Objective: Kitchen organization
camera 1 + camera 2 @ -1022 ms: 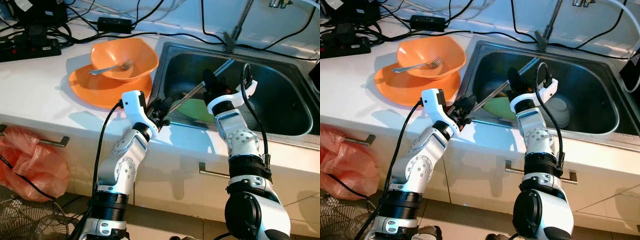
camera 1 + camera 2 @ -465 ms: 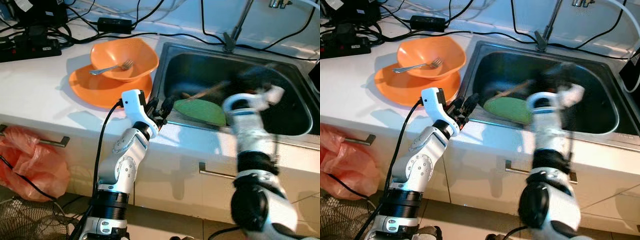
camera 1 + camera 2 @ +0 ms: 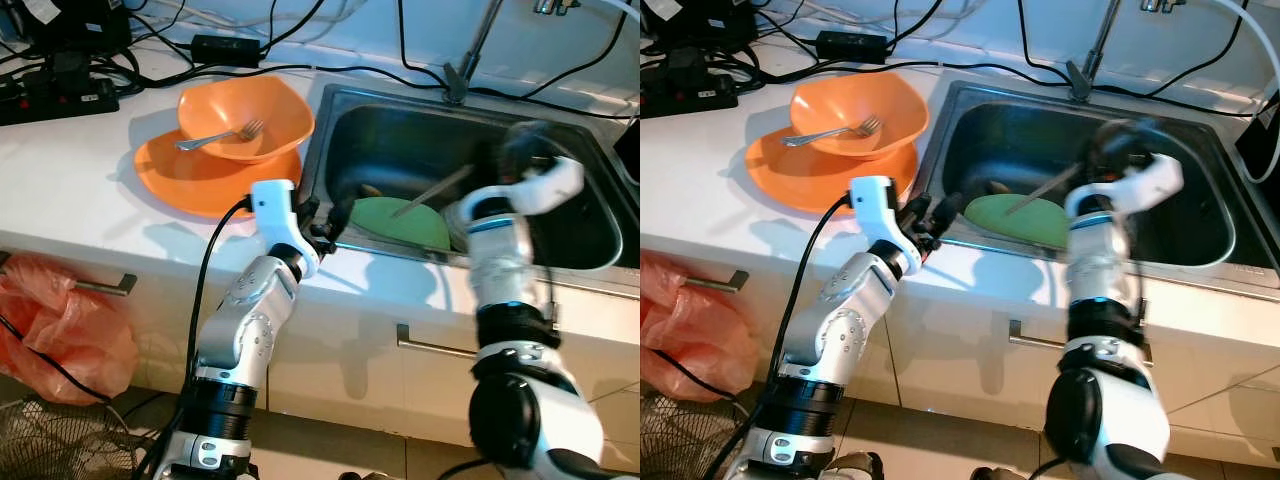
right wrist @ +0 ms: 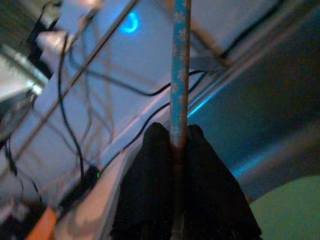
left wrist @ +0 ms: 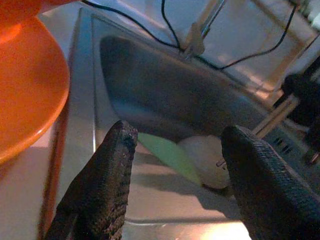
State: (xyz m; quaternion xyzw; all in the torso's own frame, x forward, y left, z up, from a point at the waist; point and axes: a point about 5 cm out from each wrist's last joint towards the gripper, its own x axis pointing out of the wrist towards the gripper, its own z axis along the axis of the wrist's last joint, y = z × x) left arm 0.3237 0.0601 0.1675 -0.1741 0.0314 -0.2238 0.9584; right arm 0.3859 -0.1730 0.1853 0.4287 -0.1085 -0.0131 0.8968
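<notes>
Right tool (image 3: 520, 150) hangs blurred over the middle of the sink (image 3: 590, 255), and a thin utensil (image 3: 432, 190) slants from it down toward the green plate (image 3: 405, 222) lying in the basin by the front wall. Left tool (image 3: 328, 222) sits at the sink's front left corner, on the worktop (image 3: 70, 185) edge, its fingers spread. On the worktop left of the sink, an orange bowl (image 3: 245, 118) holding a fork (image 3: 222, 135) stands on an orange plate (image 3: 195, 178). Black cables (image 3: 260, 55) and a power strip (image 3: 55, 95) lie along the back edge. A red plastic bag (image 3: 60, 330) hangs in front of the cabinet below.

From the right eye, the same layout shows: the right tool (image 3: 1120, 150) over the basin, the left tool (image 3: 935, 215) at the rim, the green plate (image 3: 1025, 218) between them.

Left wrist view: the two black fingers (image 5: 107, 185) stand wide apart with nothing between them, above the steel rim; beyond them lie the green plate (image 5: 165, 152) and a pale rounded dish (image 5: 210, 160), with the orange plate (image 5: 27, 90) just beside the sink.

Right wrist view: the fingers (image 4: 150, 200) are pressed together on a thin straight handle (image 4: 179, 75) that runs out past their tips; a corner of the green plate (image 4: 295, 210) shows below.
</notes>
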